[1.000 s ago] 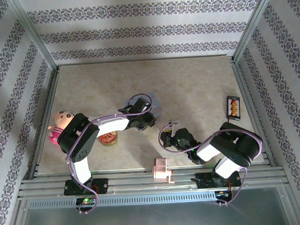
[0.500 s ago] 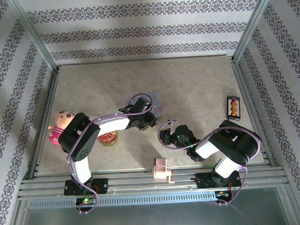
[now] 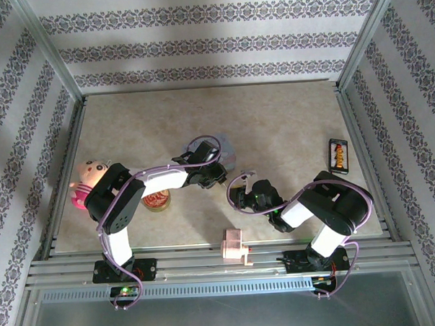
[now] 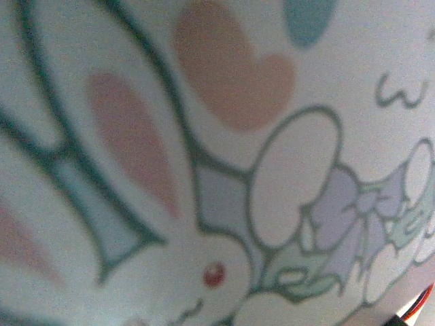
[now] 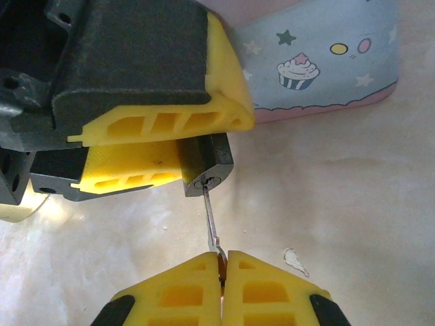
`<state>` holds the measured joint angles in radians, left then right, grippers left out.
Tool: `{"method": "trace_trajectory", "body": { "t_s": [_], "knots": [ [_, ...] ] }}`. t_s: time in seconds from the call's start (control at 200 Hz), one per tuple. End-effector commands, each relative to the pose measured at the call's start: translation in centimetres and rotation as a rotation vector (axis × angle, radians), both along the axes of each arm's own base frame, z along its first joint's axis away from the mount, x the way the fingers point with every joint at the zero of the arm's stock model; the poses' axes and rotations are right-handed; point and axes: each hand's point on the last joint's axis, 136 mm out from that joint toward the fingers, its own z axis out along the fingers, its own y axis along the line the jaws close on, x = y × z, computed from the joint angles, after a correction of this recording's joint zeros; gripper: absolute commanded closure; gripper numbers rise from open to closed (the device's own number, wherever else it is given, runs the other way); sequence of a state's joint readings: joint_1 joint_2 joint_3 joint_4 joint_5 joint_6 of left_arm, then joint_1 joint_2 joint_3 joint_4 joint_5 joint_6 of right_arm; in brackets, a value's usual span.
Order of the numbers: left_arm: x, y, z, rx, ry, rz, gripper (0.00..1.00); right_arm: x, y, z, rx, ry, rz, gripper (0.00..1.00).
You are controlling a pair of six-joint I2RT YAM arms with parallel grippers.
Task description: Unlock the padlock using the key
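Padlock point(image 5: 207, 166) sits clamped in the left gripper point(image 5: 202, 144); the right gripper point(image 5: 222, 270), pinching the key point(image 5: 211, 221), holds its tip at the keyhole from 6 o'clock.

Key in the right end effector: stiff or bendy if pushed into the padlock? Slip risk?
Stiff: the key is a small piece of rigid metal, so an off-axis push at the padlock shouldn't bend it. Likely to pivot or slip: the right end effector pinches just its end.
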<state>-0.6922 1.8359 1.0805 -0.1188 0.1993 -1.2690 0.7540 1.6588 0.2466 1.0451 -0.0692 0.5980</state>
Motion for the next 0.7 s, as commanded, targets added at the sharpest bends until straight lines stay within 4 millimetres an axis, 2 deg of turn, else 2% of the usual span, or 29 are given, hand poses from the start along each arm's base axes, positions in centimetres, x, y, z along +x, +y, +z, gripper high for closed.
{"method": "trace_trajectory", "body": {
  "t_s": [0.0,0.695],
  "knots": [
    [0.77,-0.72,0.59,-0.036,-0.010,0.006,0.95,0.53,-0.14,1.00,0.023,-0.037,-0.013,1.00],
    [0.63,-0.88,0.24,-0.046,-0.006,0.000,0.95,1.01,0.05,1.64,0.041,-0.052,-0.015,1.00]
  ]
}}
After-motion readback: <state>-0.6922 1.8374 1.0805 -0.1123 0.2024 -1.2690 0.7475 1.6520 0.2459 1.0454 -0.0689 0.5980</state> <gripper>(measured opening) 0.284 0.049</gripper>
